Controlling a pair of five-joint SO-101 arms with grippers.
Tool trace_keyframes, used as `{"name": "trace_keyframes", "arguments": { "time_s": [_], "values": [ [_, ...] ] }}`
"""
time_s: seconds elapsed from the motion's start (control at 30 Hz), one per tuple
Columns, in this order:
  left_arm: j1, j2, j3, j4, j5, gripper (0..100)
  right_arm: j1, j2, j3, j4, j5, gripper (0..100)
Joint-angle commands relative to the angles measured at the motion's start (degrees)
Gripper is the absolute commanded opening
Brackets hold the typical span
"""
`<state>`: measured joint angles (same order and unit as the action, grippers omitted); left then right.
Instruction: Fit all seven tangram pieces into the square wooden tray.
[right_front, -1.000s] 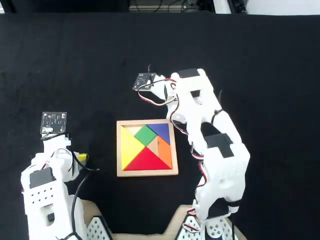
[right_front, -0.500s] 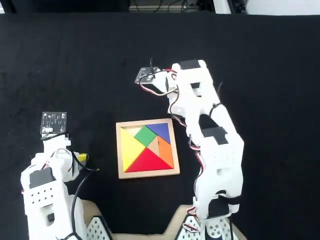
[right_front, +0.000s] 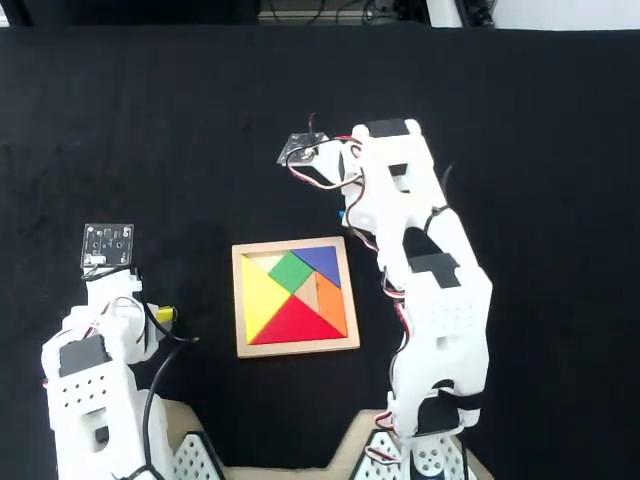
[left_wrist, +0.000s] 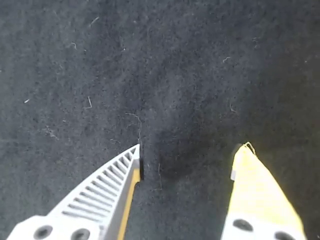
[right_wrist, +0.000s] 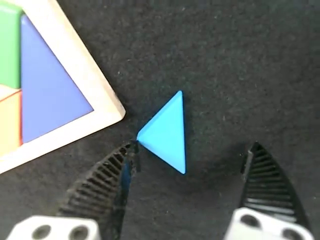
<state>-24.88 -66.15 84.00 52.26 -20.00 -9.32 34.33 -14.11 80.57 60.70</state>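
Light-blue triangular piece (right_wrist: 167, 135) between spread fingers of right gripper (right_wrist: 194, 146), just beside square wooden tray (right_wrist: 87, 75); lopsided squeeze may skid it.

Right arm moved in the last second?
Yes. In the high view the right arm has shifted slightly up and to the right, away from the wooden tray.

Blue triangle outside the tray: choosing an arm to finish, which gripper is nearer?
Right. The right gripper straddles the blue triangle, jaws open; the left gripper hangs over bare cloth, far off.
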Motion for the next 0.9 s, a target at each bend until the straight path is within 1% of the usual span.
{"name": "trace_keyframes", "arguments": {
  "time_s": [0.0, 0.4, 0.6, 0.87],
  "values": [
    [0.31, -0.62, -0.13, -0.26, -0.53, 29, -1.23, -0.31, -0.22, 0.0, 0.7, 33.2],
    [0.31, -0.62, -0.13, -0.26, -0.53, 29, -1.23, -0.04, 0.22, -0.09, 0.7, 33.2],
    [0.31, -0.62, -0.13, -0.26, -0.53, 29, -1.23, 4.35, -0.31, -1.76, 0.7, 33.2],
    [0.31, -0.62, -0.13, -0.26, -0.53, 29, -2.37, 4.62, -0.92, -1.58, 0.7, 32.5]
  ]
}}
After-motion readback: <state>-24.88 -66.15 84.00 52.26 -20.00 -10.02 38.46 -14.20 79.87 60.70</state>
